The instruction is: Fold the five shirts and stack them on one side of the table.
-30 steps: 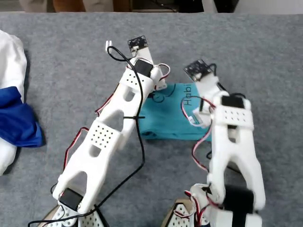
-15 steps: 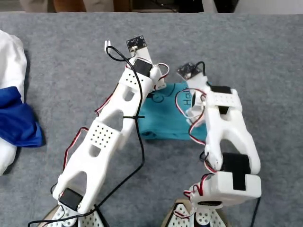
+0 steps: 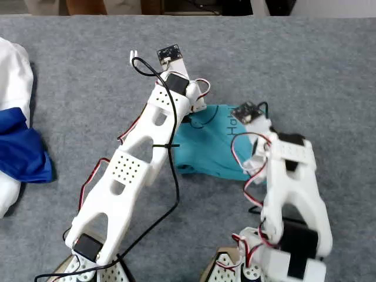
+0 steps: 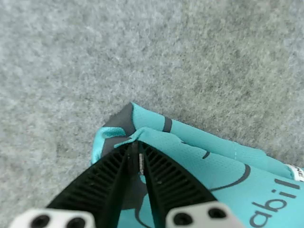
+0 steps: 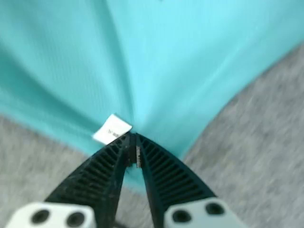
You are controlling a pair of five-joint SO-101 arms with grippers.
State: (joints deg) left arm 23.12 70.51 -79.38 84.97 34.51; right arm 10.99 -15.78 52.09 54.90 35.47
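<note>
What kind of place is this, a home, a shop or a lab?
Probably a robotics lab bench, not a home: two white arms at a grey felt-covered table, the left claw and right claw both shut on a teal shirt, and a pile of white and blue shirts at the table's edge.

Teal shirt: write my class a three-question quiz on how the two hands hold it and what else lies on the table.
1. True or false: the left hand is shut on the teal shirt.
2. What shows beside the right hand where it pinches that shirt? A. a white tag B. a button C. a zip
3. Fill in: the blue shirt lies against a ___ one.
Key: 1 true; 2 A; 3 white shirt.
</note>
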